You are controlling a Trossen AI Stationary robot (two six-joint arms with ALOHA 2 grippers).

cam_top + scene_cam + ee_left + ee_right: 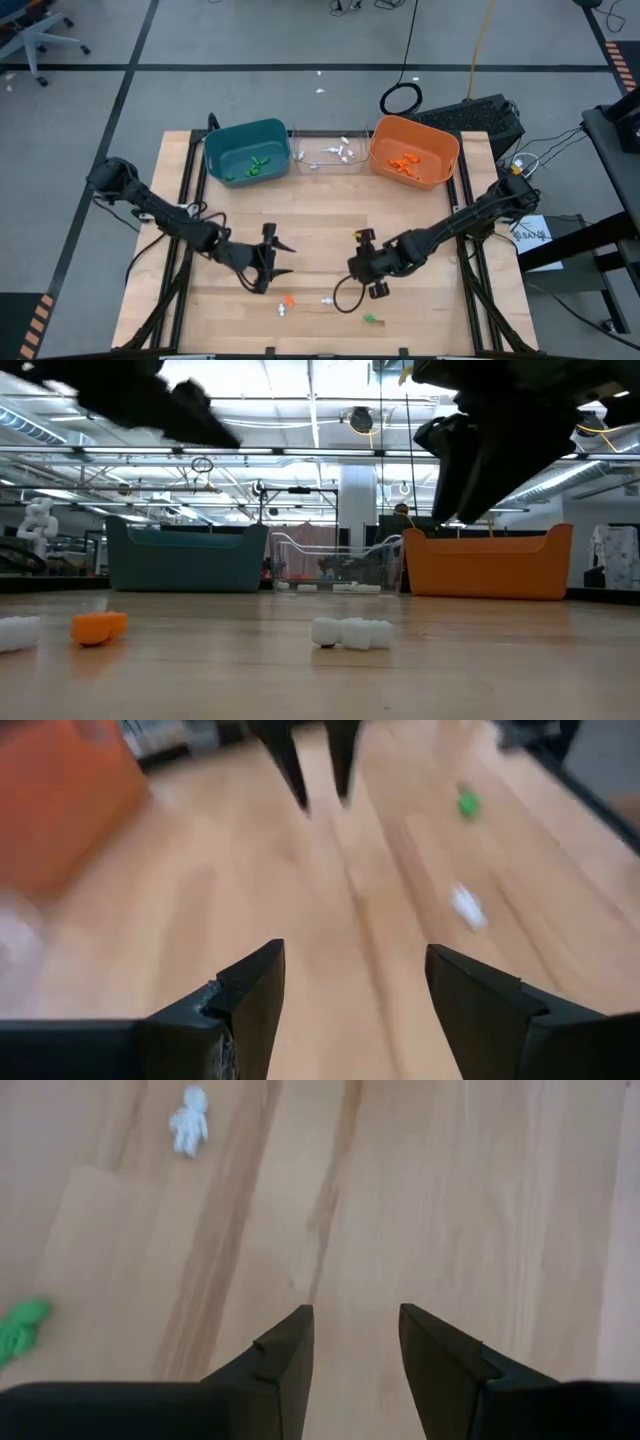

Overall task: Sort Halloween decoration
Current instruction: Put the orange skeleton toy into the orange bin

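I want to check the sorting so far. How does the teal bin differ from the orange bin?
The teal bin stands at the row's left end and holds green trinkets. The orange bin stands at the right end and holds orange trinkets. Both are open, at the table's far edge, beside the clear bin.

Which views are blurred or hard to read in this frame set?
Left wrist view: smeared throughout, the green trinket and white trinket only streaks. Low view: both arms dark, out-of-focus shapes against bright ceiling lights. Right wrist view: sharp, the white figure clear. High view: evenly lit, the trinkets tiny.
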